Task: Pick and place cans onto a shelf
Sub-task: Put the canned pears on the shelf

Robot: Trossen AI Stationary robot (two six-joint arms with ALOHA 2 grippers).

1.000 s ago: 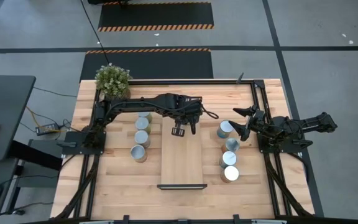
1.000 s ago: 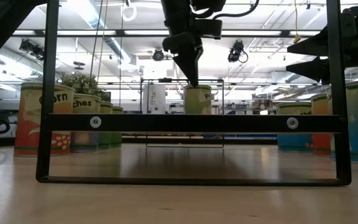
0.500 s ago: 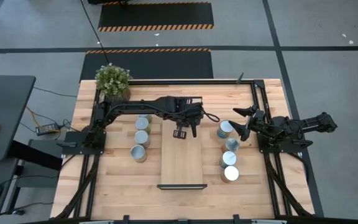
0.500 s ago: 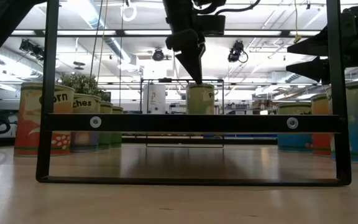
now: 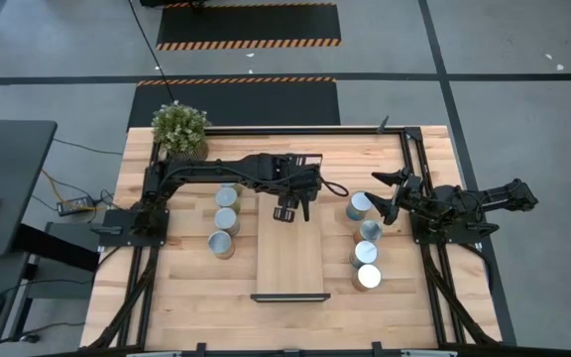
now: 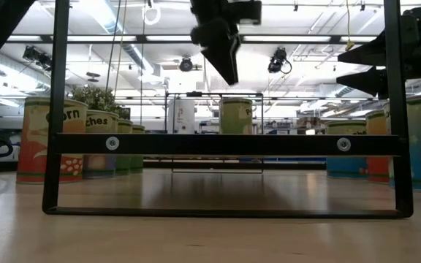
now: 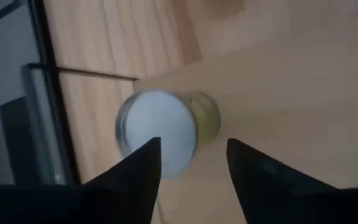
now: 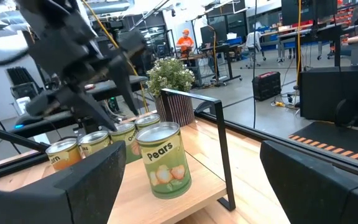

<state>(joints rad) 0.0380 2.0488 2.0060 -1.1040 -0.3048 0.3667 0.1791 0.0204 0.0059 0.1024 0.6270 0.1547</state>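
A green-labelled can [image 6: 235, 116] stands upright at the far end of the shelf [image 5: 290, 260], in the upper middle of the overhead picture. The left gripper [image 5: 287, 209] hangs just above this can, apart from it; in the table-level picture its tip [image 6: 227, 69] sits clear of the can's lid. In its own wrist picture the two dark fingers [image 7: 143, 171] are parted and empty, with the can's silver top [image 7: 156, 131] showing between and beyond them. The right gripper [image 5: 385, 194] waits at centre right with its fingers spread wide, holding nothing, just beside a column of cans [image 5: 366, 243]. Another column of cans [image 5: 224, 220] stands left of the shelf.
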